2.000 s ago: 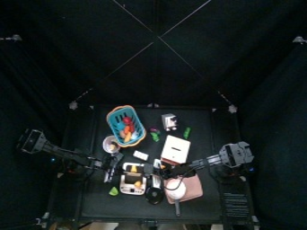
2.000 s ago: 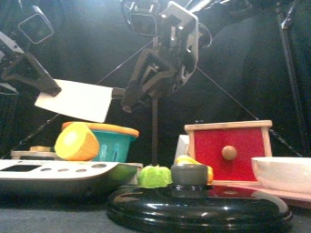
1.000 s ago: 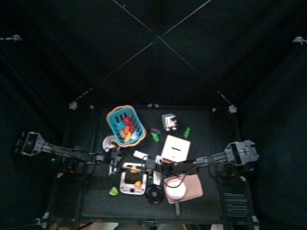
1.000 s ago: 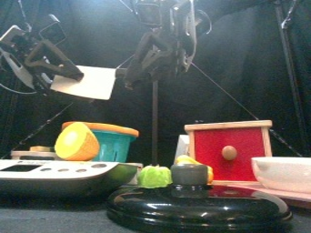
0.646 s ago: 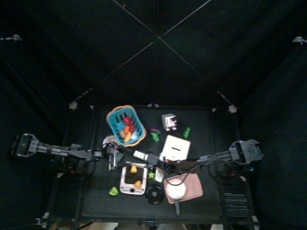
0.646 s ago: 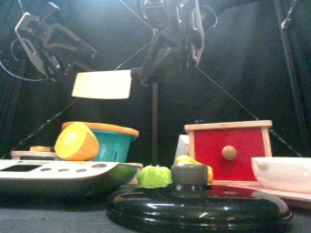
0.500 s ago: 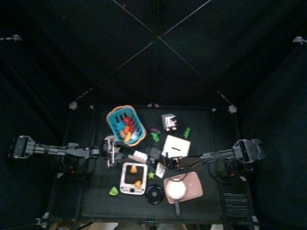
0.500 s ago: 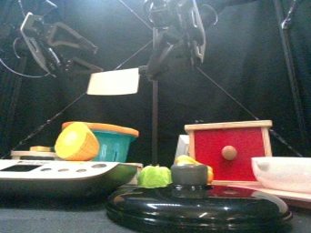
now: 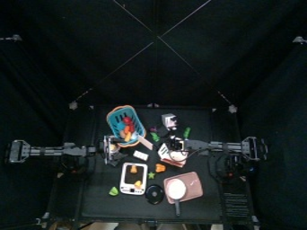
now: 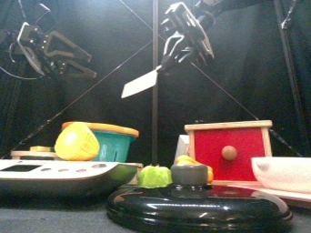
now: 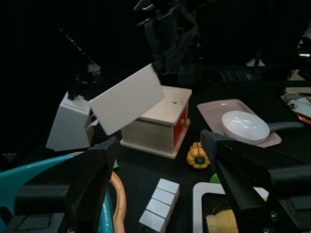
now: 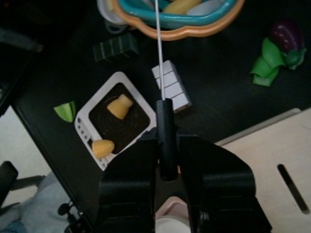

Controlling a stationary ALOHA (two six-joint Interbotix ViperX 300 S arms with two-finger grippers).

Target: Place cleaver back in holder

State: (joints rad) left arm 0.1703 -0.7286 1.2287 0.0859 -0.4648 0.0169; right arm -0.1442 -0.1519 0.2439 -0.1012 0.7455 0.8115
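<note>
My right gripper is shut on the black handle of the cleaver and holds it high above the table with the white blade tilted. In the right wrist view the blade shows edge-on, out past the gripper, over the teal basket. My left gripper hangs open and empty to the cleaver's left. Its wrist view shows its jaws apart and the blade beyond them. The holder, a small pale block, stands at the table's back. It seems to be the pale block in the left wrist view.
A teal basket of toy food stands at the left, and a white scale lies in front of it. A wooden box with a red face stands at the right, beside a white bowl. A black lid lies at the front edge.
The cleaver has moved to the right with the right gripper, and its blade has turned from flat to tilted. The left gripper has let go of the blade and moved up away from it.
</note>
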